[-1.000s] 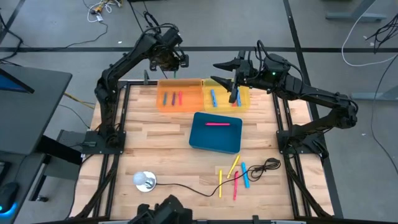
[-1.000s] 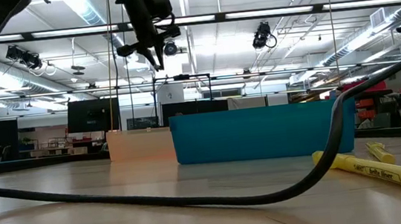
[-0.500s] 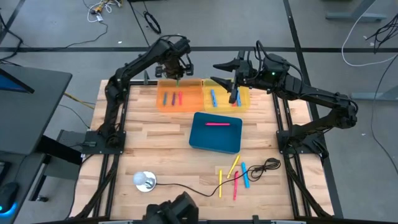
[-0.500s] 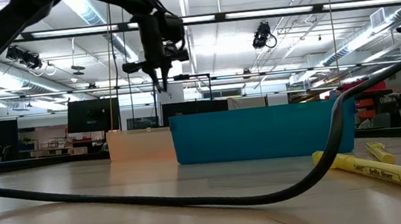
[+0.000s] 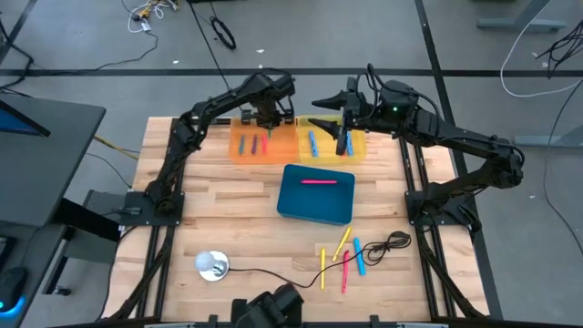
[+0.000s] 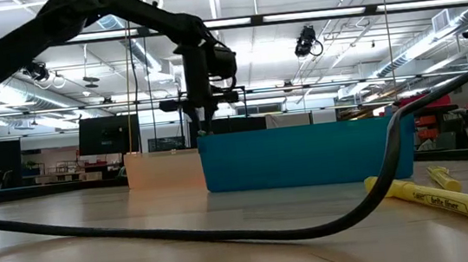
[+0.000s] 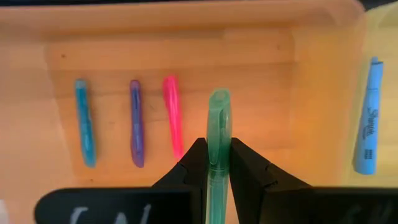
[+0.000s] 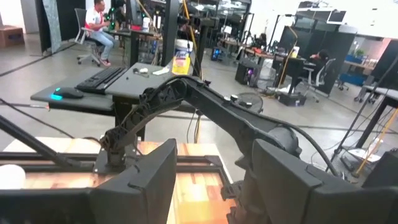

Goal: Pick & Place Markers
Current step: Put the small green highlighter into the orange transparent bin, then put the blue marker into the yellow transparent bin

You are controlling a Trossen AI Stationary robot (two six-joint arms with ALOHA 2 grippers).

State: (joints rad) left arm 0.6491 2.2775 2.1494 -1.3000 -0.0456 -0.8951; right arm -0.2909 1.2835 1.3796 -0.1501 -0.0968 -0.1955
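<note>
My left gripper [image 5: 270,117] [image 7: 217,154] hangs over the orange tray [image 5: 261,142], shut on a green marker [image 7: 219,121]. In that tray a blue [image 7: 85,130], a purple [image 7: 136,130] and a pink marker [image 7: 173,124] lie flat side by side. Another blue marker [image 7: 367,142] lies in the yellow tray [image 5: 333,143] beside it. My right gripper [image 5: 325,109] [image 8: 211,186] is open and hovers above the yellow tray. One pink marker [image 5: 317,181] lies in the blue bin [image 5: 315,195]. Several loose markers [image 5: 342,255] lie on the table's near right. My left gripper pinches the green marker's barrel [image 7: 218,163] between its two fingers [image 7: 191,167], coming from above and pointing down. The marker runs along the fingers, and its rounded end [image 7: 219,98] sticks out past the fingertips toward the tray floor. It is lifted clear of the tray.
A thin black cable [image 5: 273,271] [image 6: 227,228] runs across the table's near side, from a round silver object [image 5: 211,265] to a coil [image 5: 393,242] by the loose markers. Bare wood [image 5: 219,205] lies left of the blue bin. The two trays stand side by side at the far edge.
My left gripper has come almost straight down over the orange tray, carrying the green marker.
</note>
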